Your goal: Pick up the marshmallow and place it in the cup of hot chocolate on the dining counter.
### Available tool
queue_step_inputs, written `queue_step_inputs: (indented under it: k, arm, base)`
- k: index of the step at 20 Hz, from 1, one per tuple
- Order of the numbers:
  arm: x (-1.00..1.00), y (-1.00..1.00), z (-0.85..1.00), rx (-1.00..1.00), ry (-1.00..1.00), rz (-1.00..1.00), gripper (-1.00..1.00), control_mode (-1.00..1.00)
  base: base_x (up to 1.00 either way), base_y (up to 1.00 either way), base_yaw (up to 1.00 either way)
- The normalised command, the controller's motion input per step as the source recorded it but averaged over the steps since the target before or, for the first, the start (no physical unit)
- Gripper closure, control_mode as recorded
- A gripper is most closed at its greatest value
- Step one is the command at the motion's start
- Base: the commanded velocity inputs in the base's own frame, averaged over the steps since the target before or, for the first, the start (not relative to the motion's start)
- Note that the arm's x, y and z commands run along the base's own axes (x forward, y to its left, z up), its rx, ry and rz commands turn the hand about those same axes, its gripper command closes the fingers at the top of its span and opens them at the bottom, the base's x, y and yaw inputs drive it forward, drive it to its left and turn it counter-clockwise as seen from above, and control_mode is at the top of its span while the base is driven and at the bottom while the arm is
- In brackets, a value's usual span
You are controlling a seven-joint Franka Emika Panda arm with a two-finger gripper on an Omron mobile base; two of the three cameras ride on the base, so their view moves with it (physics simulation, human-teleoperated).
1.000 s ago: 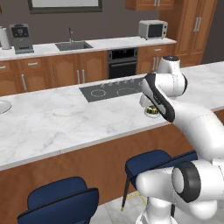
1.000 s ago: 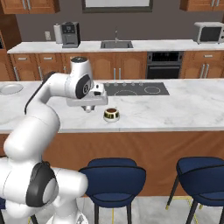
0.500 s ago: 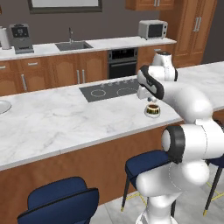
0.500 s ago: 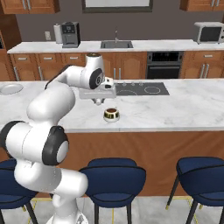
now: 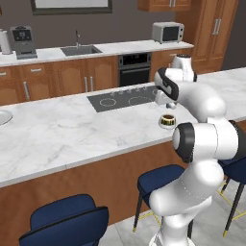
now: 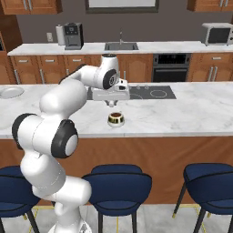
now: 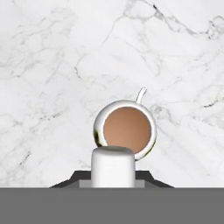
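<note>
Claw now above cup of hot chocolate, marshmallow upright

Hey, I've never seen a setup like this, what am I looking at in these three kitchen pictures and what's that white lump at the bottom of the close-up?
It is a white robot arm in a simulated kitchen. Two pictures come from cameras behind the arm, left and right. The close-up looks down from the hand. The gripper hangs above the cup of hot chocolate, which stands on the marble dining counter near the black cooktop. The white lump is the marshmallow, held between the fingers, beside the cup's rim in that view, not yet in the drink.
</note>
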Motion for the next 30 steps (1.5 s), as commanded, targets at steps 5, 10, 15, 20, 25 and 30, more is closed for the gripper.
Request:
queue_step_inputs:
  k: [5,10,15,20,25,30]
  arm:
    - [-0.04,-0.03,-0.02,0.00,0.00,0.00,1.00,-1.00]
    - [0.00,0.00,-0.07,0.00,0.00,0.00,1.00,-1.00]
    - [0.00,0.00,-0.13,0.00,0.00,0.00,1.00,-1.00]
    - [0.01,0.00,-0.16,0.00,0.00,0.00,1.00,-1.00]
    - [0.04,0.00,-0.22,0.00,0.00,0.00,1.00,-1.00]
    - [0.08,-0.02,-0.18,0.00,0.00,0.00,1.00,-1.00]
  base:
    - [0.00,0.00,0.00]
    - [0.00,0.00,0.00]
    - [0.00,0.00,0.00]
    - [0.00,0.00,0.00]
    - [0.00,0.00,0.00]
    - [0.00,0.00,0.00]
